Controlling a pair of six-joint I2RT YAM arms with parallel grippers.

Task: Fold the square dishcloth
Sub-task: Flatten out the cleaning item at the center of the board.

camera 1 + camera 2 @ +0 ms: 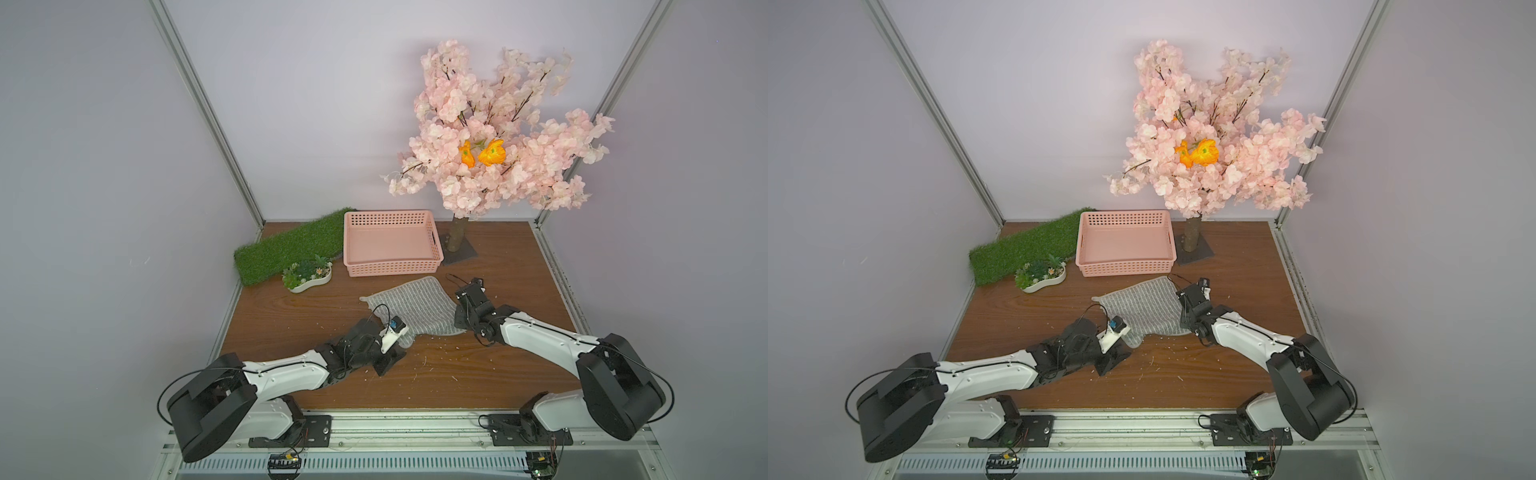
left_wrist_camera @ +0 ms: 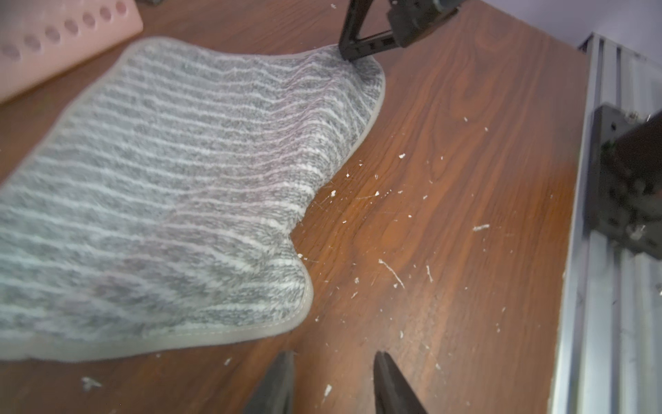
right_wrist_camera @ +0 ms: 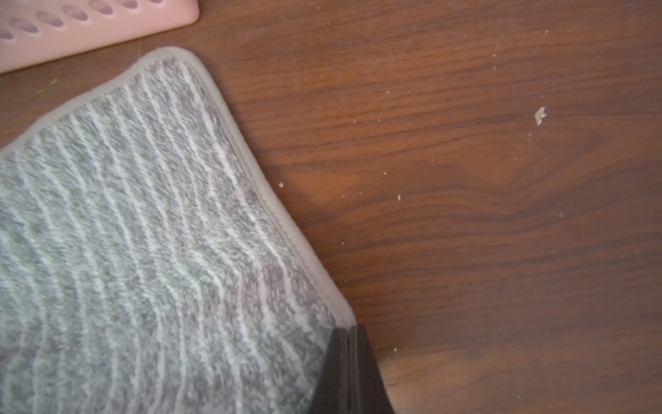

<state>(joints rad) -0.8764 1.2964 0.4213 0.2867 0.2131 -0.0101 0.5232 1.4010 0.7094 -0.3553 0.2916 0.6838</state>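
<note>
The square dishcloth [image 1: 415, 307] [image 1: 1144, 309], grey and fuzzy with thin whitish stripes and a plain hem, lies rumpled on the brown table in front of the pink basket. My right gripper [image 3: 349, 333] [image 1: 460, 316] is shut on the hem at the cloth's near right corner; the left wrist view shows its fingers [image 2: 353, 53] pinching that corner. My left gripper [image 2: 333, 358] [image 1: 395, 357] is open over bare table just off the cloth's near left corner [image 2: 301, 315], with nothing between its fingers.
Behind the cloth stands the pink basket [image 1: 390, 245]. The green grass mat [image 1: 286, 249] and a white dish of small plants [image 1: 307, 276] lie at the back left. A pink blossom tree [image 1: 490, 137] stands at the back right. White crumbs dot the table [image 2: 447, 233].
</note>
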